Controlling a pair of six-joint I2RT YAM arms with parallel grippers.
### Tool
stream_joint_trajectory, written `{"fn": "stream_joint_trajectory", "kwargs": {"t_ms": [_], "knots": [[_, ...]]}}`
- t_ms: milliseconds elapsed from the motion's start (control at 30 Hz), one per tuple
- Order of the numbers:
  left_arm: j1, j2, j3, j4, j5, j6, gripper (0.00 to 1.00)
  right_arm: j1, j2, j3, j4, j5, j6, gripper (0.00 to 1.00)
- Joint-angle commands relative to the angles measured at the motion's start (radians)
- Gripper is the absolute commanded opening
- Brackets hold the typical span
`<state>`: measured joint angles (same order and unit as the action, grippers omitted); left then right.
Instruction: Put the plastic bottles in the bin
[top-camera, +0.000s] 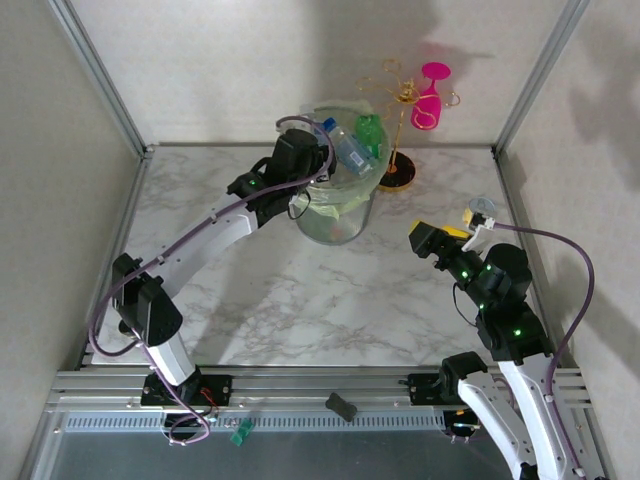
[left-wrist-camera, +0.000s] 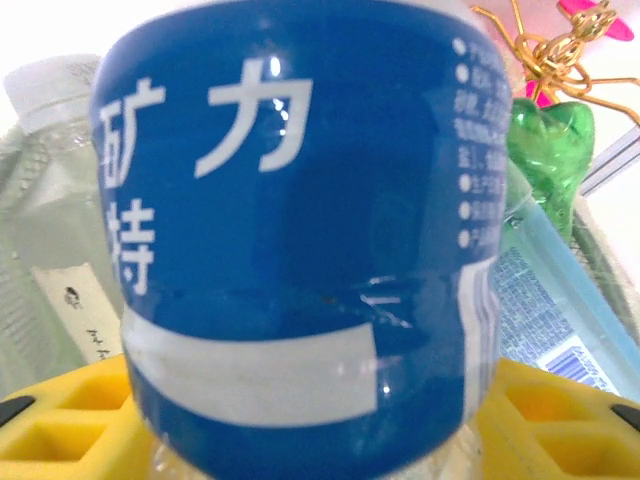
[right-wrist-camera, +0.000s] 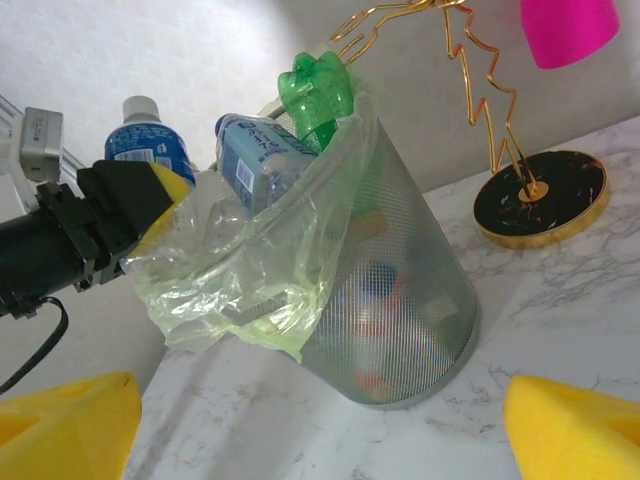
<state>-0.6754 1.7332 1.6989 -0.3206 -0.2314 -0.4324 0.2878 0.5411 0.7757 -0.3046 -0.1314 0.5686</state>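
Note:
My left gripper (left-wrist-camera: 310, 425) is shut on a plastic bottle (left-wrist-camera: 290, 230) with a dark blue label and white writing, held between the yellow pads (left-wrist-camera: 60, 415). In the right wrist view this bottle (right-wrist-camera: 150, 145) stands upright in the left gripper (right-wrist-camera: 150, 200), at the left rim of the bin (right-wrist-camera: 410, 290). The bin (top-camera: 340, 225) is a pale mesh basket with a green liner, and more bottles show through its wall. A pale-blue-labelled bottle (right-wrist-camera: 255, 150) and a green bottle (right-wrist-camera: 320, 90) stick out of its top. My right gripper (top-camera: 455, 230) stands open to the right of the bin, nothing between its pads (right-wrist-camera: 575, 430).
A gold wire stand (top-camera: 398, 110) on a black round base (right-wrist-camera: 545, 200) rises just behind and right of the bin, with a pink glass (top-camera: 430, 100) hanging on it. Metal frame posts and pale walls close in the marble table (top-camera: 300, 300) at left, right and back.

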Motion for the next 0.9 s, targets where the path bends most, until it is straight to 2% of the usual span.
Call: {"fn": "stream_joint_trajectory", "kwargs": {"t_ms": [0,133,500,867], "knots": [[-0.005,0.023,0.006,-0.018,0.028,0.01,0.32,-0.002,-0.01,-0.009,-0.001,0.014,-0.006,0.93],[0.016,0.049,-0.028,-0.011,0.097,-0.039,0.32,-0.001,-0.007,-0.009,0.003,0.013,-0.005,0.94],[0.031,0.074,-0.087,-0.004,0.112,-0.065,0.33,-0.002,-0.012,-0.009,-0.007,0.019,-0.01,0.94],[0.031,-0.033,-0.086,-0.004,0.102,-0.046,0.34,-0.002,-0.004,-0.004,-0.001,0.01,-0.012,0.94]]}}
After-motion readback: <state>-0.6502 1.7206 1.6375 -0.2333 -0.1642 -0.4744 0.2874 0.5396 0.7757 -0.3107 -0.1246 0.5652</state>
